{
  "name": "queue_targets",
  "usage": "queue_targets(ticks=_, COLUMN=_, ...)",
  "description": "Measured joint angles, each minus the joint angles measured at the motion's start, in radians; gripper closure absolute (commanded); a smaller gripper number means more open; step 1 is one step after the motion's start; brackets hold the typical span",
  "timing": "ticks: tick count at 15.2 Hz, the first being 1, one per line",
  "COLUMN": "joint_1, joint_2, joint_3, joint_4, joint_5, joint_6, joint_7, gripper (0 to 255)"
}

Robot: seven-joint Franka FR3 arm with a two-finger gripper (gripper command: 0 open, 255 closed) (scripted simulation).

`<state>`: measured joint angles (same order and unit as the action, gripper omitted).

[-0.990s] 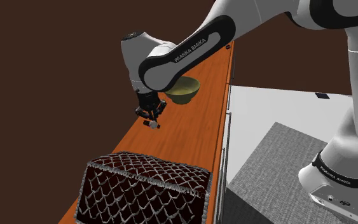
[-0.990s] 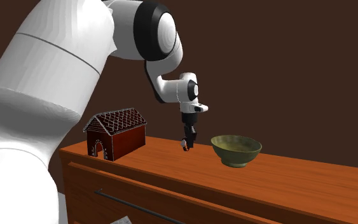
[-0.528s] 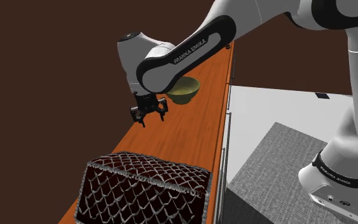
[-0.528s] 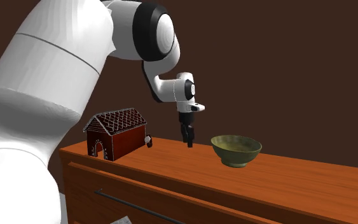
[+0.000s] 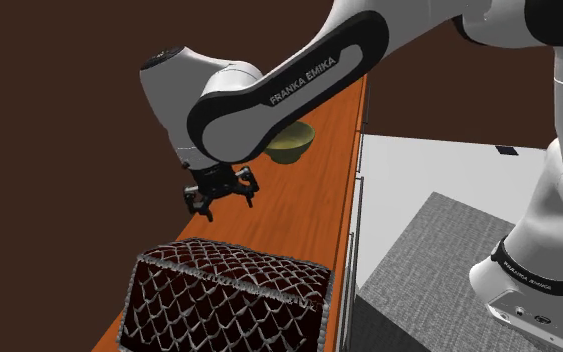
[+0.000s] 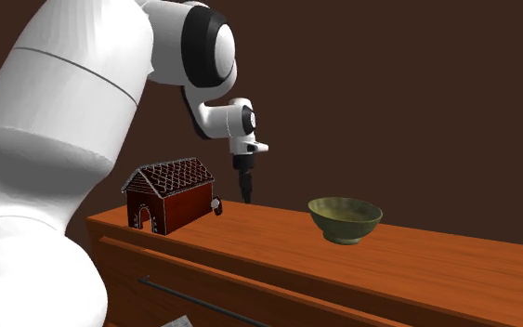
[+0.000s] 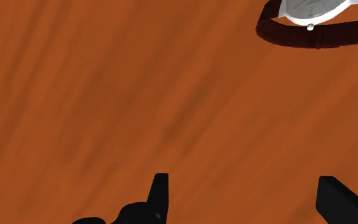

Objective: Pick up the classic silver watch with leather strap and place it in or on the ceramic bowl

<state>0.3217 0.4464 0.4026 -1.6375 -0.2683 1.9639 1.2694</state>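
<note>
Both jaws are spread wide and empty; the watch [image 7: 308,9] is not yet grasped, so the gripper [image 7: 243,181] must be centred over it.

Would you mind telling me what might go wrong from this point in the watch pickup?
1. The watch lies off to one side of the open end effector, not between its fingers; closing now would likely grasp nothing.
2. It sits close beside the little house, so a descending finger may strike that.
</note>
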Motion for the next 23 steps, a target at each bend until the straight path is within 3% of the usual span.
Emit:
queue_targets(ticks=9, joint_1=0.179, joint_2=0.092, joint_3=0.023, joint_4=0.193, joint_5=-0.024, joint_6=-0.187, joint_7=0.227, gripper=0)
queue_targets(ticks=22, joint_1=0.175, joint_2=0.107, joint_3=0.014, joint_4=0.139, joint_5=-0.037, joint_6=-0.113, joint_7=0.246, gripper=0)
queue_targets(ticks=23, joint_1=0.175, joint_2=0.106, joint_3=0.014, joint_4=0.136, joint_5=-0.036, joint_6=-0.113, joint_7=0.247, gripper=255)
